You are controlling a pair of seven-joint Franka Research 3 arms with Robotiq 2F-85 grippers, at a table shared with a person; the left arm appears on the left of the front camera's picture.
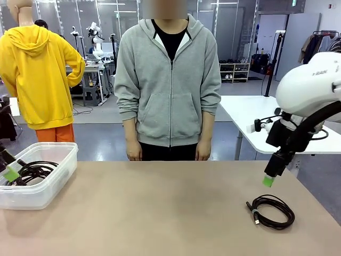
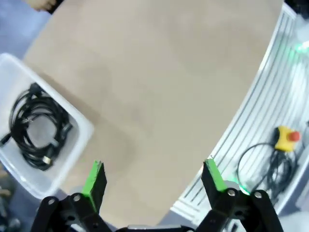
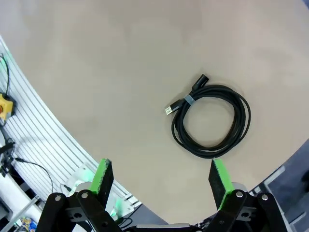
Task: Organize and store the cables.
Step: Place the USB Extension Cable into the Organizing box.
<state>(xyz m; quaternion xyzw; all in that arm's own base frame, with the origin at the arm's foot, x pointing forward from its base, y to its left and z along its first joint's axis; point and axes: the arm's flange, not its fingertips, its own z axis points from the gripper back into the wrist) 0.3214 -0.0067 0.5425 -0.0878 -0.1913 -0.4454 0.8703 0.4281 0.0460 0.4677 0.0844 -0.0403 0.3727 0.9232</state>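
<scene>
One coiled cable (image 1: 270, 211) lies on the bench (image 1: 160, 208) below the right fingers (image 3: 159, 181), spread wide, empty; the wrist view shows its tie. Left fingers (image 2: 153, 180) gape empty beside the bin (image 2: 72, 116) holding more cables (image 2: 36, 128).

The left pincer (image 2: 153, 178) (fingers spread) hangs over the table (image 2: 159, 82) beside a bin (image 2: 82, 126) holding coiled cables (image 2: 36, 128)

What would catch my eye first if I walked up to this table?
Probably the person in a grey hoodie standing at the far side, hands down. Then a coiled black cable lying alone near the table's right edge, with the open right tool hovering above it. At the left sits a clear bin holding more cables.
</scene>
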